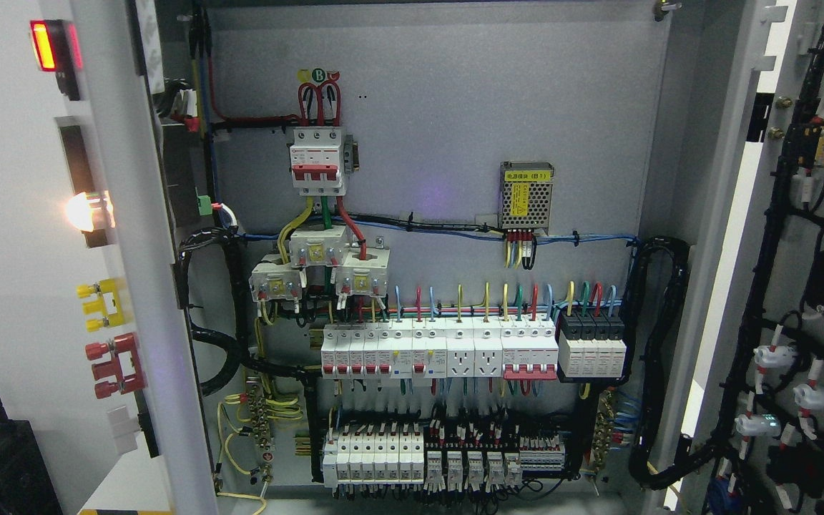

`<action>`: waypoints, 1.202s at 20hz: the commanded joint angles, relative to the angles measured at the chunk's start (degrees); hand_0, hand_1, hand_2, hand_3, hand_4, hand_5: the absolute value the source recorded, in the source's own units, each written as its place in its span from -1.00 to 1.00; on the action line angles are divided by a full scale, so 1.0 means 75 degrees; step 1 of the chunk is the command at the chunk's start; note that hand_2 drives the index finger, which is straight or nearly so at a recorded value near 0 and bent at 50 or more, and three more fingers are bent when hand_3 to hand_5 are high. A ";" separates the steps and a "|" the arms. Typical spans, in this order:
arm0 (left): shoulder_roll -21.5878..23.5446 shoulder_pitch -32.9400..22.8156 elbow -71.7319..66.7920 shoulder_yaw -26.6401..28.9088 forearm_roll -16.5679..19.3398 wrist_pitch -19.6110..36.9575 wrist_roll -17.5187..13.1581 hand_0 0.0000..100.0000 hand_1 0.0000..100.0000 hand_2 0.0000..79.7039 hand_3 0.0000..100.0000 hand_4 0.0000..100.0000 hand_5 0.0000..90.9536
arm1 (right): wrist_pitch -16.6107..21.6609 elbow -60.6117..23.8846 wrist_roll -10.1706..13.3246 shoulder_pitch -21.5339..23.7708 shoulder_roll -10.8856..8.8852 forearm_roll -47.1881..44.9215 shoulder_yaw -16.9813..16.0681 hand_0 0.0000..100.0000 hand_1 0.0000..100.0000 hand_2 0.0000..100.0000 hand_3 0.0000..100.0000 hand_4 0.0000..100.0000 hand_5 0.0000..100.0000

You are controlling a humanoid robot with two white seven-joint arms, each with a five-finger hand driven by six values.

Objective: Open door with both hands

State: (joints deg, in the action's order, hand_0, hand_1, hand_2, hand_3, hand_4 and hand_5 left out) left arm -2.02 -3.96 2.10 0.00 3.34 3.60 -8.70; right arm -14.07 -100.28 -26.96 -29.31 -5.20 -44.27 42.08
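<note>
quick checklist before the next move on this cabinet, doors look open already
1. Left door swung open: ok, seen edge-on at the picture's left.
2. Right door swung open: ok, its wired inner face shows.
3. Cabinet interior exposed: ok, the breaker rows are in full view.
4. Either robot hand on a door: cannot tell, neither hand is in view.
5. Doorway free of obstruction: ok, nothing hangs across the opening.
6. Power state: cannot tell; a red indicator and a lamp glow on the left door.
</note>
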 commanded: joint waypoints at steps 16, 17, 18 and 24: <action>0.0000 0.0000 -0.0022 0.0176 0.0000 0.0001 0.0000 -1.00 -1.00 -1.00 -1.00 -0.94 -1.00 | -0.0140 -0.0024 0.0102 -0.0111 0.0705 0.0709 0.0447 -1.00 -1.00 -1.00 -1.00 -1.00 -1.00; 0.0000 0.0000 -0.0057 0.0176 -0.0012 0.0001 0.0000 -1.00 -1.00 -1.00 -1.00 -0.94 -1.00 | -0.0128 -0.0024 0.0102 -0.0111 0.0717 0.0804 0.0494 -1.00 -1.00 -1.00 -1.00 -1.00 -1.00; 0.0000 0.0000 -0.0046 0.0176 0.0000 0.0001 0.0000 -1.00 -1.00 -1.00 -1.00 -0.94 -1.00 | -0.0128 -0.0024 0.0102 -0.0111 0.0752 0.0828 0.0529 -1.00 -1.00 -1.00 -1.00 -1.00 -1.00; 0.0000 0.0000 -0.0034 0.0164 0.0000 0.0001 0.0000 -1.00 -1.00 -1.00 -1.00 -0.94 -1.00 | -0.0128 -0.0024 0.0114 -0.0111 0.0916 0.0852 0.0635 -1.00 -1.00 -1.00 -1.00 -1.00 -1.00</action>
State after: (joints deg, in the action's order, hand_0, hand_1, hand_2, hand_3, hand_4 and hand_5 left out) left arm -2.02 -3.96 0.92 0.00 3.30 3.60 -8.70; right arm -15.06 -100.41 -26.18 -30.13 -0.74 -38.81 45.09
